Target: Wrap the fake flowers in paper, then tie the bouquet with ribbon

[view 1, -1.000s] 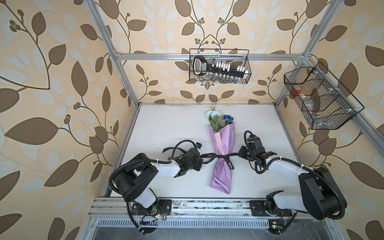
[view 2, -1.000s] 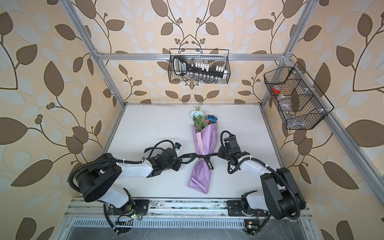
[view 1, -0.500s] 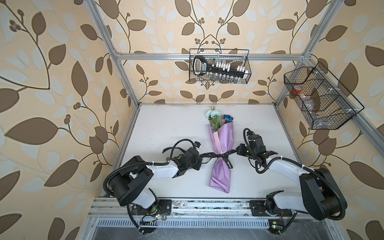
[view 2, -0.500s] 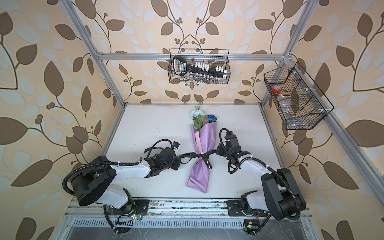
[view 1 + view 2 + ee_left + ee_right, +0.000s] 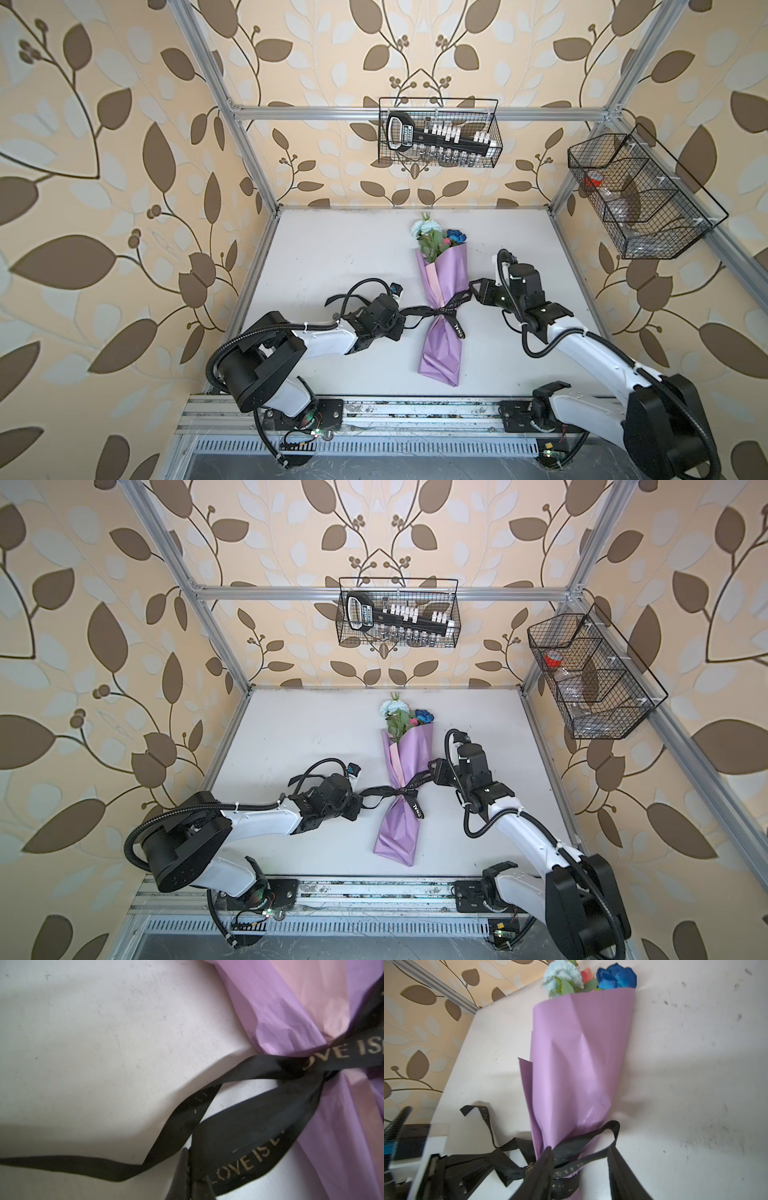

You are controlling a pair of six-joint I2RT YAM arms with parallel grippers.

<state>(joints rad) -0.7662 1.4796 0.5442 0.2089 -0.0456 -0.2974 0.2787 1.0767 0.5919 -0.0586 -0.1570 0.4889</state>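
Black ribbon [image 5: 417,310] with pale lettering is seen tied in a knot [image 5: 441,309] round the waist of the bouquet of fake flowers [image 5: 446,270]. The bouquet is laid along the middle of the white table [image 5: 332,257], with its blooms [image 5: 432,237] toward 12 o'clock and the foot of the lilac wrap [image 5: 440,357] toward 6 o'clock. Against the pictures of a second ago, two changes are to be noted. The right gripper [image 5: 478,290], then clamped on the ribbon at about 2 o'clock of the knot, is now shown with its jaws parted partway. The bouquet and the left arm are found almost where they were, but the right gripper has been raised. In the right wrist view the two fingers [image 5: 540,1169] are seen standing apart, with a slack loop of ribbon arched between them. Whether the loop is touched by either finger cannot be told, but it is no longer pinched. The left gripper [image 5: 400,318], at 9 o'clock of the knot, is kept fully closed. In the left wrist view a broad fold of ribbon is seen nipped at its tips, while a thinner tail is trailed away over the table. A loose end is draped from the knot toward 5 o'clock over the lower wrap. It is judged that the tightening pull has been finished and the ribbon is being let go on the right. The tie may be taken as nearly done, with more than the release on the left presumably remaining.
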